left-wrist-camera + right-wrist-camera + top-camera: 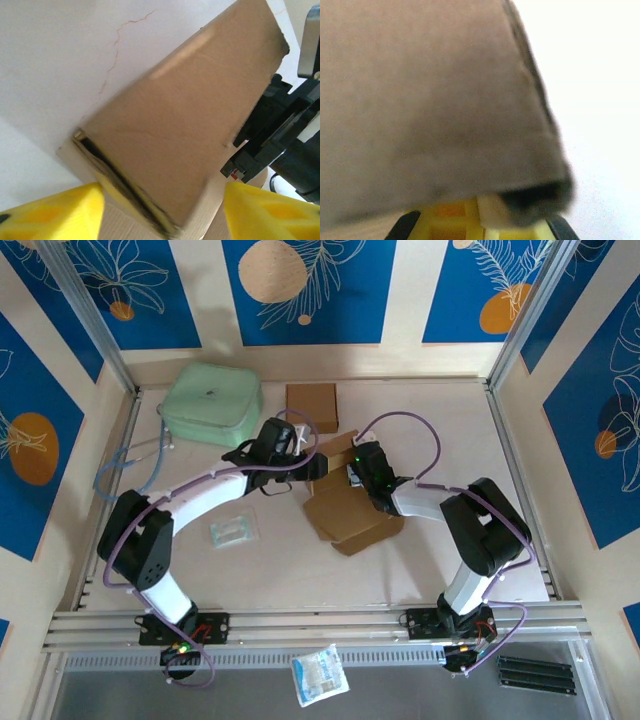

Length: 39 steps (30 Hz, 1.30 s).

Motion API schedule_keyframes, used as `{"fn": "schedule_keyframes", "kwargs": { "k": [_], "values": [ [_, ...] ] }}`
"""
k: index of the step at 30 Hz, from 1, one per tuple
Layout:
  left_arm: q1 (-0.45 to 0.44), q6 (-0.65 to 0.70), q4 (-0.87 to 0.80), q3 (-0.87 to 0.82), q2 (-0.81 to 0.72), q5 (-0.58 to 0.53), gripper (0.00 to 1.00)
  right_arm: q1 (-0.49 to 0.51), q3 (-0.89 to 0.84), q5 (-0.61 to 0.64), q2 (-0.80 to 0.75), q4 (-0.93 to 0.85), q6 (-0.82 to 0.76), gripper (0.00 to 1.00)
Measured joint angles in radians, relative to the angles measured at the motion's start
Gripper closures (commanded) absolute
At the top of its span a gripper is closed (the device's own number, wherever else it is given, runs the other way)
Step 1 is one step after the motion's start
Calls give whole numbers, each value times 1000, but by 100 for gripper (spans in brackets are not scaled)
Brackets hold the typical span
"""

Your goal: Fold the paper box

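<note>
The counter (280, 575) carries the box (352, 518) at mid-frame in the top view, mostly flat with one flap raised. The left end effector (162, 212) straddles that flap, fingers apart. The right end effector (482, 220) is closed together, apparently pinching the box's edge. That thin pinch could slip. Uneven pulling by the arms could also crease the flap off its fold line.

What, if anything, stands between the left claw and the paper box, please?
Nothing visible does. The left claw stands open with a flap of the paper box between its fingers; the right arm sits beyond that flap, not in the way.
</note>
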Motion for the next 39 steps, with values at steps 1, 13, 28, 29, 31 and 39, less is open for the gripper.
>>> {"fn": "schedule_keyframes", "kwargs": {
  "k": [1,13,28,29,31,39],
  "values": [
    [-1,-1,3,-12,-13,-1,20,2,0,-6,-5,-5,-13,100],
    [-6,98,30,-191,-558,-204,9,-50,175,-161,-331,-346,-373,100],
    [-6,209,-49,-302,-773,-484,8,183,375,66,-116,-665,-1487,100],
    [-6,208,-49,-306,-770,-484,8,190,353,77,-88,-646,-1494,100],
    [-6,205,-47,-314,-762,-483,8,216,321,92,-27,-617,-1495,100],
    [-6,200,-44,-324,-708,-479,7,352,252,126,118,-534,-1413,83]
  ]
}}
